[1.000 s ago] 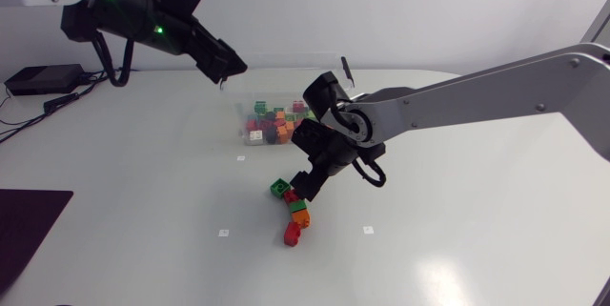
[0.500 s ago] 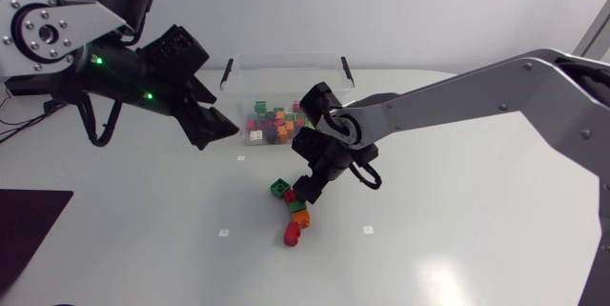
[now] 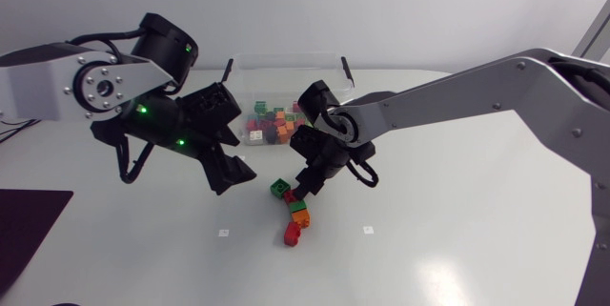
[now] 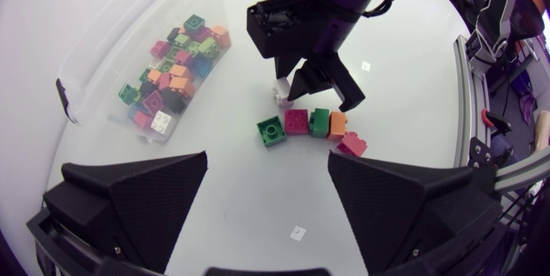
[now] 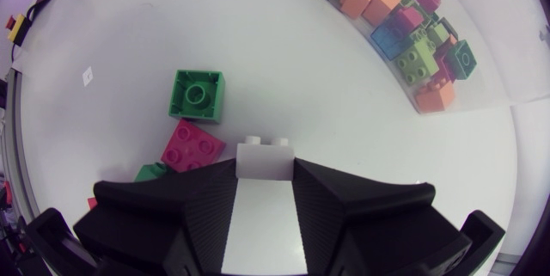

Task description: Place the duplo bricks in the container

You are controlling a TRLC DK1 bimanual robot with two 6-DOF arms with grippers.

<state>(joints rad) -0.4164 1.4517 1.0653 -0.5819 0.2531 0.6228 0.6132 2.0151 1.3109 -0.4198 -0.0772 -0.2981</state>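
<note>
The left tool [image 4: 268, 157], wide open and empty, has swung from the container [image 3: 286, 57] toward loose bricks [image 4: 305, 125] ahead; the right tool [image 5: 265, 173] clamps a white brick [image 5: 265, 149], delivery pending.

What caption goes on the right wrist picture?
Matte black right gripper clamps a white plastic brick near a green square brick.

"Could any writing be read there?"

"No, none. The small white tags [image 4: 298, 233] stuck on the table [image 3: 457, 249] carried a dark mark, but it was too small to make out as a letter or a number."

"And on the duplo bricks [image 3: 278, 189] or the container [image 3: 286, 58]?"

"Nothing legible on either. The brick faces that showed were plain colour."
</note>
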